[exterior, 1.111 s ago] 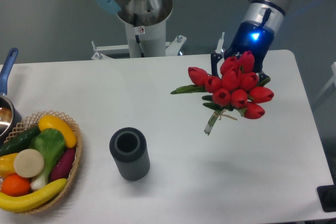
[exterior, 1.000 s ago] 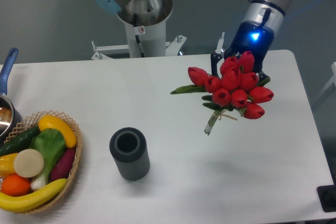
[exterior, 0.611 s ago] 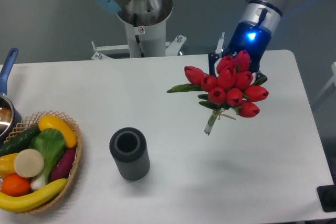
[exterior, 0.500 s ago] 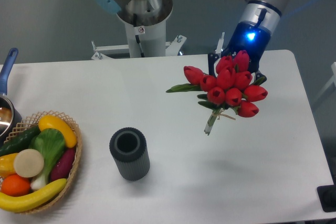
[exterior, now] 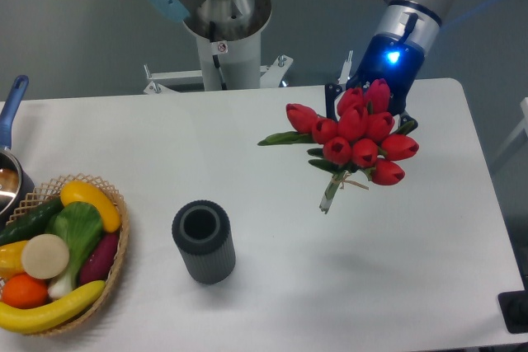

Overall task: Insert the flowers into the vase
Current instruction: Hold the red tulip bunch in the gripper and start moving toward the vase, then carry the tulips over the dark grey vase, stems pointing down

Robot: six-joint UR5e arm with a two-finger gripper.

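Note:
The flowers [exterior: 356,135], a tied bunch of red tulip buds with green leaves and short stems, hang in the air over the right half of the white table [exterior: 272,286]. My gripper [exterior: 368,98] is shut on the bunch from behind; its fingers are mostly hidden by the buds. The stems point down and left, clear of the table. The dark grey ribbed vase [exterior: 203,241] stands upright at the front centre-left, mouth open and empty, well to the left of and below the bunch.
A wicker basket [exterior: 113,263] with toy fruit and vegetables sits at the front left edge. A pot with a blue handle [exterior: 11,105] is at the far left. The robot's base [exterior: 220,30] stands behind the table.
The gripper and the bunch have shifted slightly left. The vase and basket have not moved.

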